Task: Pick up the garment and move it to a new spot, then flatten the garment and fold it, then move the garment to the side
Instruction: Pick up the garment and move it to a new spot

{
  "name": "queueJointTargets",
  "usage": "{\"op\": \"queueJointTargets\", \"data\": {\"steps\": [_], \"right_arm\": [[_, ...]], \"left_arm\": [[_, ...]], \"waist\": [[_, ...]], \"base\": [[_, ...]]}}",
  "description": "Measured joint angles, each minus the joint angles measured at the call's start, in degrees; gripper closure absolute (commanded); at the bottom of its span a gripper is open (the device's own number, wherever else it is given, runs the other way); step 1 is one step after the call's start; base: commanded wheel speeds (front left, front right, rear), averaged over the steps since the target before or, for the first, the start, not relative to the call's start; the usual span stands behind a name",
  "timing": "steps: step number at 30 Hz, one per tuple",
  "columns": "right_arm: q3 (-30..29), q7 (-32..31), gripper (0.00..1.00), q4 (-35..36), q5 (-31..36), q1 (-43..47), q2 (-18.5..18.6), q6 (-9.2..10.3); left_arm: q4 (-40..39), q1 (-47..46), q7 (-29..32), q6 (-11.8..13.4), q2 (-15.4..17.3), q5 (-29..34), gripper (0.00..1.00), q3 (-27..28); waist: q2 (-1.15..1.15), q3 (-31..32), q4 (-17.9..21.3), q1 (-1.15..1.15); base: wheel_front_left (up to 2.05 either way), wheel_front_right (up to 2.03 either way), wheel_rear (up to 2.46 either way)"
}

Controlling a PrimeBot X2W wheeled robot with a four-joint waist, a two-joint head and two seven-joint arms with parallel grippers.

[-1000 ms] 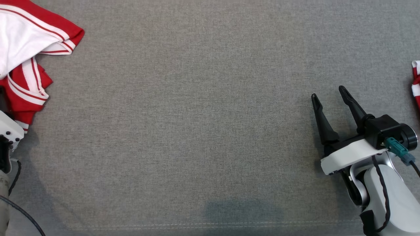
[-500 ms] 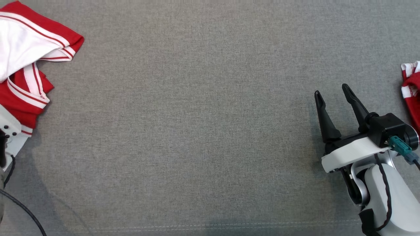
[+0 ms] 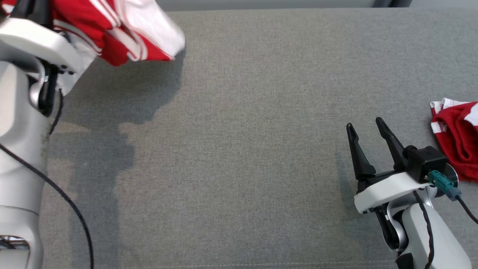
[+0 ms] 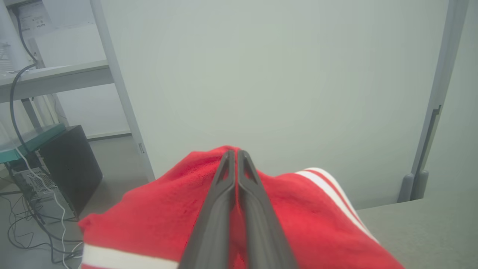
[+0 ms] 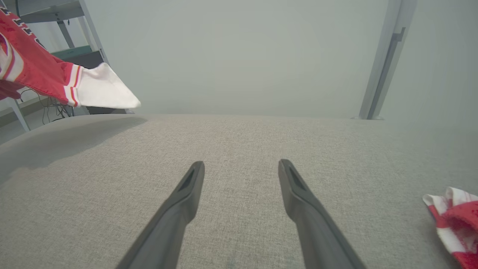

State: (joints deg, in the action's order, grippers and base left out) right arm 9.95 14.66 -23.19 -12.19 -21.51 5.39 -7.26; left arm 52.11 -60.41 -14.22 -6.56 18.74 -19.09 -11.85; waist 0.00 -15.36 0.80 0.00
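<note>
The garment (image 3: 123, 33), red with white stripes and a white panel, is at about eleven o'clock in the head view, bunched and hanging clear of the grey surface (image 3: 239, 149), with its shadow (image 3: 123, 97) on the cloth just beneath it. In the left wrist view the garment (image 4: 149, 216) drapes away on both sides of the left pincer (image 4: 234, 152), whose two dark fingers are pressed together with the red fabric pinched at their tips (the fold peaks right there). The pale left forearm (image 3: 18, 149) rises along the nine o'clock edge of the head view. The right pincer (image 3: 364, 123) is at about four o'clock, well apart from the garment, fingers spread and holding nothing; in its own wrist view the right pincer (image 5: 241, 163) points across bare surface, with the garment (image 5: 56, 78) at ten o'clock. A second red-and-white cloth (image 3: 455, 142) lies crumpled at three o'clock, just beside the right wrist.
</note>
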Motion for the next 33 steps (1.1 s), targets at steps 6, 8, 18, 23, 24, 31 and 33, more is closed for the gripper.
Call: {"op": "queueJointTargets", "data": {"steps": [6,8,18,23,24,31,33], "right_arm": [[-0.7,0.0,0.0,-0.1,-0.5,1.8,-0.5,0.0],[-0.8,0.0,0.0,-0.3,-0.5,2.2,-0.7,0.0],[-1.0,0.0,0.0,-0.8,-0.5,2.2,-1.3,0.0],[-0.6,0.0,0.0,-1.4,-0.5,2.2,-1.3,0.0],[-0.5,0.0,0.0,-1.4,-0.5,2.2,-1.3,0.0],[-0.5,0.0,0.0,-1.8,-0.5,2.1,-1.3,0.0],[-0.4,0.0,0.0,-1.9,-1.0,2.1,-1.3,0.0]], "left_arm": [[-12.4,3.0,0.1,-0.5,-7.3,-2.7,1.0,-4.7],[-15.2,6.3,0.2,-0.5,-9.2,-4.1,1.0,-5.8],[-13.3,21.1,0.5,-0.4,-14.8,-9.2,1.0,-8.2],[-8.3,22.7,0.0,2.7,-15.6,-7.3,1.0,-8.2],[-8.0,22.8,0.0,3.5,-15.5,-6.8,1.0,-7.4],[-7.6,28.7,-0.2,4.6,-15.0,-3.7,0.75,-4.1],[-7.6,30.6,-0.2,4.6,-15.1,-2.5,0.0,-3.6]], "waist": [[0.0,3.8,1.3,0.0],[0.0,4.3,1.9,0.0],[0.0,4.5,5.2,0.0],[0.0,4.0,6.2,0.0],[0.0,4.0,6.3,0.0],[0.0,5.1,5.9,0.0],[0.0,5.7,5.5,0.0]], "base": [[0.0,0.0,0.0],[0.0,0.0,0.0],[0.0,0.0,0.0],[0.0,0.0,0.0],[0.0,0.0,0.0],[0.0,0.0,0.0],[0.0,0.0,0.0]]}}
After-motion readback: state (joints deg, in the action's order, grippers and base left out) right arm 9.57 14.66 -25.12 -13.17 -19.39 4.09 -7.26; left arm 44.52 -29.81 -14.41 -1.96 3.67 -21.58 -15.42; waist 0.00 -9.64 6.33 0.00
